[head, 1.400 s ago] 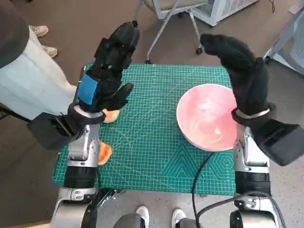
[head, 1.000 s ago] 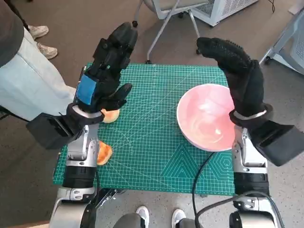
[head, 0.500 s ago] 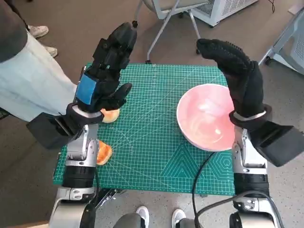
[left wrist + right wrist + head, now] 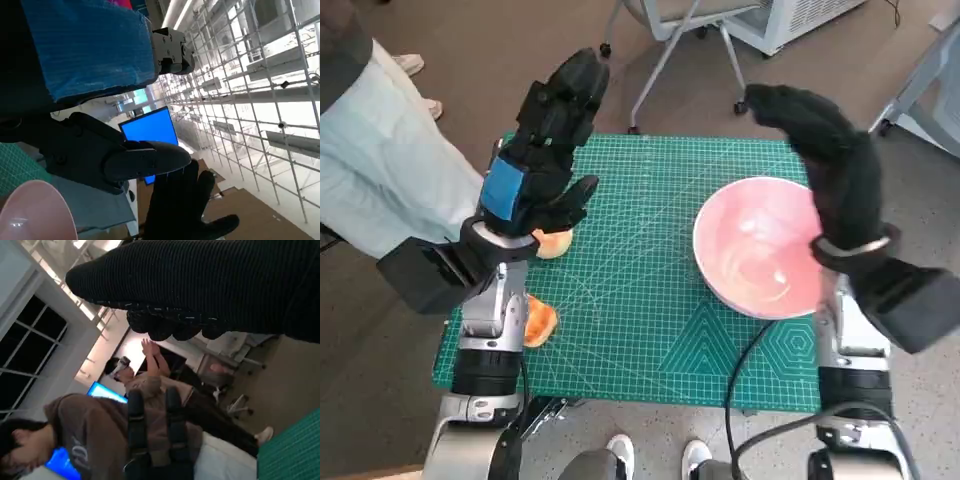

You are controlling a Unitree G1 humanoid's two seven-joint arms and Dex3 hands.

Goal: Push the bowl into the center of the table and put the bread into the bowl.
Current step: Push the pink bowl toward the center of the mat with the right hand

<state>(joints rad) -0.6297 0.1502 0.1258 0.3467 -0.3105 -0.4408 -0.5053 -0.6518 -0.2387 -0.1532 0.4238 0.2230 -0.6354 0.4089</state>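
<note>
Two hands hover above the green desk (image 4: 650, 300), neither holding anything. At far left a person (image 4: 380, 170) stands close by. My left hand (image 4: 545, 150), fingers spread and empty, hangs over one bread (image 4: 553, 243); a second bread (image 4: 538, 322) lies nearer me beside my forearm. Rightward, the pink bowl (image 4: 755, 255) sits off-center toward the right edge. My gloved right hand (image 4: 825, 150) arches over its far rim, released. Risk, as I judge it: a push landing high on the rim could tip the bowl rather than slide it.
</note>
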